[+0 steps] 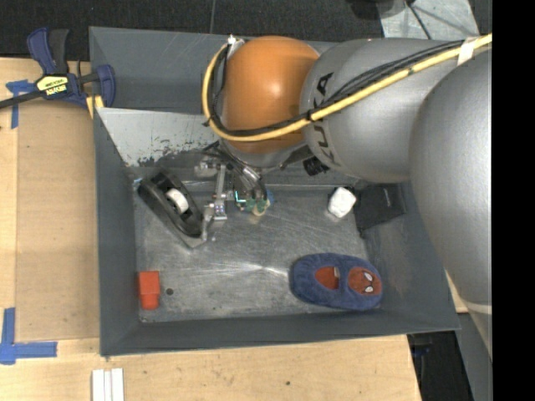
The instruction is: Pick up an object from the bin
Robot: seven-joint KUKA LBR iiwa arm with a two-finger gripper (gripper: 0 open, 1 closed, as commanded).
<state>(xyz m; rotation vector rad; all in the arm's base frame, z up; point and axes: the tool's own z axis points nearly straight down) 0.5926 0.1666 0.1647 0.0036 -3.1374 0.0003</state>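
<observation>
At the far left of the grey metal bin point(117, 249), close to its near-left corner, a small orange-red rectangular block point(149, 290) lies alone on the floor. Further back and slightly to the right is a black plastic tape dispenser with a white roll of tape in it point(171, 202). It lies slantwise, its upper end toward the back-left wall and its lower end toward the middle of the bin. The hand point(221, 211) hangs under the arm's rounded orange cover point(259, 90), low over the floor and right at the dispenser's lower right end. I cannot tell whether it touches the dispenser, how far open it is, or whether it has hold of anything. To the right, near the front wall, a blue fuzzy slipper with two red-orange patches point(337, 281) lies flat. Above it, toward the back, is a small white lump-shaped object point(341, 201), and just beside that on the right is a flat black block point(380, 208), partly under the arm's grey body.
</observation>
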